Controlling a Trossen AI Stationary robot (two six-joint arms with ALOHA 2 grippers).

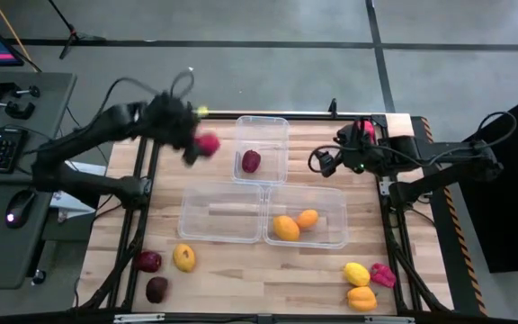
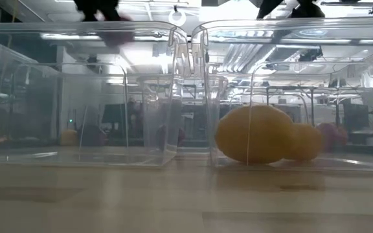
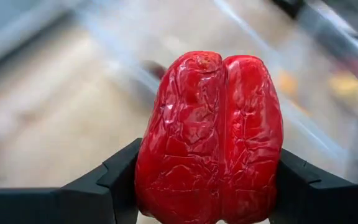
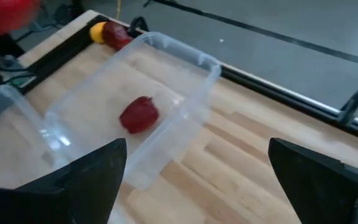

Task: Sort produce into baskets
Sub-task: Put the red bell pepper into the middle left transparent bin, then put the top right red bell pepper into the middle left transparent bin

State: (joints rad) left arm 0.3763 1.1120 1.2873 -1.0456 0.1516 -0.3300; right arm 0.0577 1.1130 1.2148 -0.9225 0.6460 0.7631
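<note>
The red pepper sits pinched between the 2 fingers of the left end effector, held in the air just beside the far tub on its left side. That tub already holds 1 dark red piece. The step in hand looks like the carry: the pepper is lifted and on its way to a tub.

Next, the left arm probably needs to bring the pepper over the near-left tub's opening, clear of the rim, then spread its fingers to drop it.

The near-right tub holds 2 orange-yellow pieces; the near-left tub looks empty. Loose produce waits on the desk at both near corners.

The right end effector hovers with fingers spread over the desk's far right side.
</note>
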